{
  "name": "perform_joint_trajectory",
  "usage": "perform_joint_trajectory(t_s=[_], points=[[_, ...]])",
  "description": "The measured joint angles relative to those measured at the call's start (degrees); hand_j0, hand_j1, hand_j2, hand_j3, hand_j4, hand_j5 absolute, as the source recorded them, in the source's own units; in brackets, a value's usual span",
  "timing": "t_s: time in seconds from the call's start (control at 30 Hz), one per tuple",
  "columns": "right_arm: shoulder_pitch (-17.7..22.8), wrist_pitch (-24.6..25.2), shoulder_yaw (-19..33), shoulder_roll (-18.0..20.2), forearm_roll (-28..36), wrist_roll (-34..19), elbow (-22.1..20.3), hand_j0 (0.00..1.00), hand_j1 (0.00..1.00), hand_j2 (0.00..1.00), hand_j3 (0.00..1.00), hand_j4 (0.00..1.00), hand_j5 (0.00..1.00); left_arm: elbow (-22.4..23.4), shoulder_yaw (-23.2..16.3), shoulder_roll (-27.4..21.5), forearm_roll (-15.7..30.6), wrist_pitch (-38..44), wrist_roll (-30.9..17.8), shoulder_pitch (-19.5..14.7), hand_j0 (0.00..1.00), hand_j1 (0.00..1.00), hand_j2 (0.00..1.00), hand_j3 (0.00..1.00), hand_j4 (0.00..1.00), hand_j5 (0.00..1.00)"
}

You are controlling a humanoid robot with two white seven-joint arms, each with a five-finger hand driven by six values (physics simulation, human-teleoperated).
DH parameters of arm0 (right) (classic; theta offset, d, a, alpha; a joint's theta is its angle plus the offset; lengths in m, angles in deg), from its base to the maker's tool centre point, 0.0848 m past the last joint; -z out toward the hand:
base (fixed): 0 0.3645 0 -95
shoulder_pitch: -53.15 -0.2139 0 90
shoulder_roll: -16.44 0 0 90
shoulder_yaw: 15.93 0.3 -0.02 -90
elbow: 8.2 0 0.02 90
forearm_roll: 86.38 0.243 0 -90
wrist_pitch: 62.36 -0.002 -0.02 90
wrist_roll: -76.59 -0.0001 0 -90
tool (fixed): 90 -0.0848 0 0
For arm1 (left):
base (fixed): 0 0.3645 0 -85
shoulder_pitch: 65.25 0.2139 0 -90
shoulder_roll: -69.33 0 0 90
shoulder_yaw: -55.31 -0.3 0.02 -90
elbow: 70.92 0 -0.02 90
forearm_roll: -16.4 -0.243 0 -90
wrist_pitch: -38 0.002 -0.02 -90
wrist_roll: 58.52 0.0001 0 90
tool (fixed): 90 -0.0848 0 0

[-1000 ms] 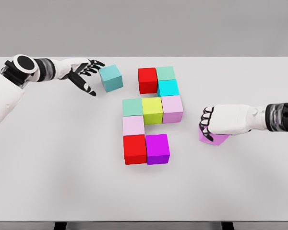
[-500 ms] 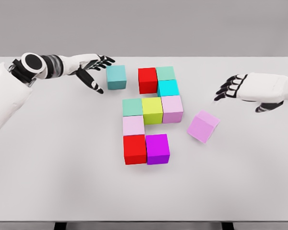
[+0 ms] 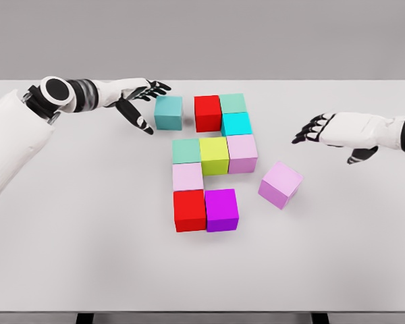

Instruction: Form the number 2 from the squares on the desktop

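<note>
White bench (image 3: 67, 256): 2 mostly built around yellow cube (image 3: 214, 155); teal cube (image 3: 169, 112) sits up-left of it beside open left robot hand (image 3: 136, 101), pink cube (image 3: 281, 184) loose down-right, right robot hand (image 3: 324, 129) open

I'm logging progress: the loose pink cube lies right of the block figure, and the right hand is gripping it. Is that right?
Not quite. In the head view the pink cube does lie right of the block figure, but the right hand is open and above and apart from it, holding nothing.
</note>
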Motion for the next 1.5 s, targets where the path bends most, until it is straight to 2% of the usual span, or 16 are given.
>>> perform_joint_trajectory(t_s=[0.13, 0.23, 0.33, 0.5, 0.73, 0.9, 1.27, 1.37, 1.5], points=[[0.35, 0.00, -0.91, -0.89, -0.75, 0.00, 0.16, 1.00, 1.00, 1.00, 1.00, 1.00, 1.00, -0.37, 0.22, -0.79, 1.19, 0.04, 0.00, -0.79, 1.00, 1.00, 1.00, 1.00, 1.00, 1.00], [-0.09, 0.02, -1.00, -1.01, -1.32, 0.00, 1.17, 1.00, 1.00, 1.00, 1.00, 1.00, 1.00, -1.48, 0.31, -3.58, 3.13, 0.01, 0.00, -0.53, 1.00, 1.00, 1.00, 1.00, 1.00, 1.00], [-0.09, 0.01, -0.89, -1.23, -3.56, 0.00, 2.79, 1.00, 1.00, 1.00, 1.00, 1.00, 1.00, -4.59, 0.29, -7.96, 4.46, -0.93, -0.01, 2.55, 1.00, 1.00, 1.00, 1.00, 1.00, 1.00], [-0.09, 0.00, -1.02, -1.74, -6.56, 0.00, 4.06, 1.00, 1.00, 1.00, 1.00, 1.00, 1.00, -10.29, -0.14, -11.88, 5.53, -2.09, 0.00, 4.13, 1.00, 1.00, 1.00, 1.00, 1.00, 1.00], [0.09, 0.01, -4.47, -2.05, -7.32, 0.00, 1.47, 1.00, 1.00, 1.00, 1.00, 1.00, 1.00, -12.40, -2.47, -11.85, 5.16, -4.04, 0.00, 4.13, 1.00, 1.00, 1.00, 1.00, 1.00, 1.00], [0.35, 0.05, -6.21, -2.34, -7.32, 0.02, -2.43, 1.00, 1.00, 1.00, 1.00, 1.00, 1.00, -12.59, -4.44, -10.51, 5.08, -4.43, 0.01, 4.13, 1.00, 1.00, 1.00, 1.00, 1.00, 1.00], [1.14, 0.17, -8.52, -2.45, -7.21, 0.07, -10.24, 1.00, 1.00, 1.00, 1.00, 1.00, 1.00, -12.64, -4.97, -9.83, 5.27, -4.52, 0.01, 3.96, 1.00, 1.00, 1.00, 1.00, 1.00, 1.00], [0.44, 0.09, -8.23, -2.51, -6.90, 0.03, -9.95, 1.00, 1.00, 1.00, 1.00, 1.00, 1.00, -12.39, -4.78, -10.32, 5.59, -5.08, 0.00, 3.87, 1.00, 1.00, 1.00, 1.00, 1.00, 1.00], [-3.07, 0.07, -7.17, -2.36, -6.33, 0.02, -5.66, 1.00, 1.00, 1.00, 1.00, 1.00, 1.00, -11.03, -4.51, -10.80, 5.71, -5.57, 0.00, 3.52, 1.00, 1.00, 1.00, 1.00, 1.00, 1.00]])
